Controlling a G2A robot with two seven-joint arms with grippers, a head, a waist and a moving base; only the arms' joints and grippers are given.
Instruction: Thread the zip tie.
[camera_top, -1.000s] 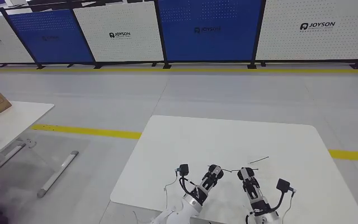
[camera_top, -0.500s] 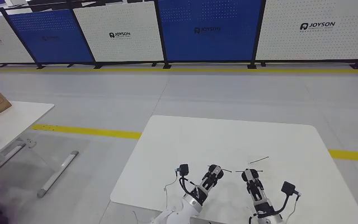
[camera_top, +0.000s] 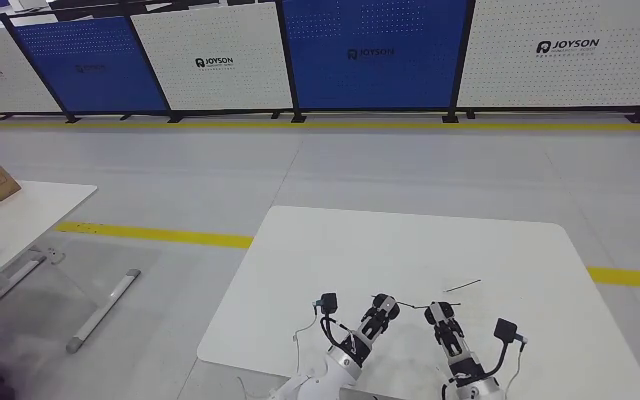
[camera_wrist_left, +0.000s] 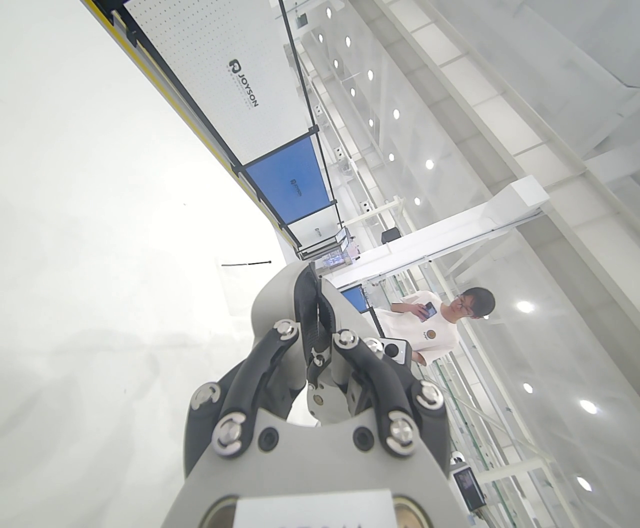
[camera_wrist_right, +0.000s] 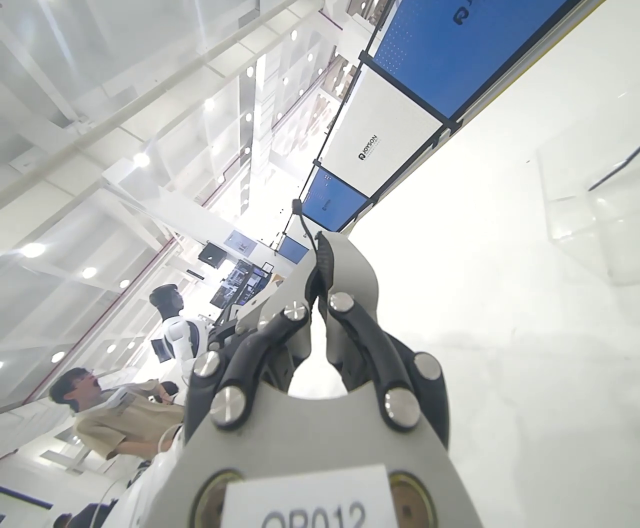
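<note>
At table (camera_top: 400, 240) edge, right pincer (camera_wrist_right: 320, 245) angled inward, gripping zip tie (camera_wrist_right: 301, 218), left pincer (camera_wrist_left: 311, 280) likewise, apparently clenched

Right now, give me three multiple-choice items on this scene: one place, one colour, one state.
1. Where is the loose tie? A on the table B in a gripper C on the floor
2. Its colour? A white B black C yellow
3. The right gripper is: A open B shut on the zip tie C shut on nothing
A: it lies flat on the table. B: a thin black line. B: the tie's head sticks out past closed fingers.
</note>
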